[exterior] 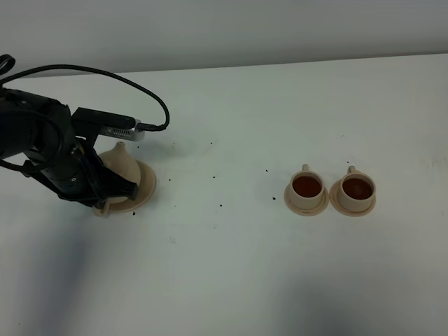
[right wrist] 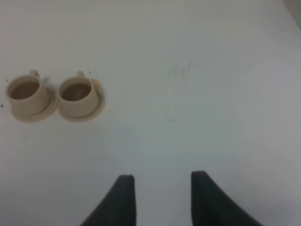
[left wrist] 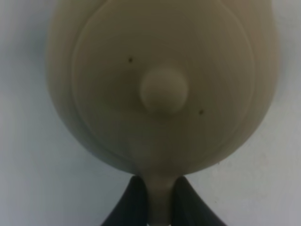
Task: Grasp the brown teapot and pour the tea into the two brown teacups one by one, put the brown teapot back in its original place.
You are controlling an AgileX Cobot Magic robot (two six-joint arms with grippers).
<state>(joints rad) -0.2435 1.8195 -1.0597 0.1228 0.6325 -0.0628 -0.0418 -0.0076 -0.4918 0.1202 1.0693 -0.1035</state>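
Two teacups are standing nearest the front of the white table in the high view, on its right half: the left teacup and the right teacup, each one sitting on its own small saucer, so there are two saucers. The left saucer and the right saucer are lying just beside each other, almost touching. Both cups are holding dark brown tea, and their tiny handles are pointing toward the far edge. Several small dark specks are lying on the table between the cups and the pot. Well apart from the cups, on the left side and a little farther back, one brown teapot is sitting on one flat round dish. One left gripper is pinching the loop handle of the teapot between its two dark fingers, with the knobbed lid just beyond them in the left wrist view. One right gripper is hanging above bare table near the cups, its two fingers spread apart and gripping nothing. One black cable is arching over the left arm toward the far side.
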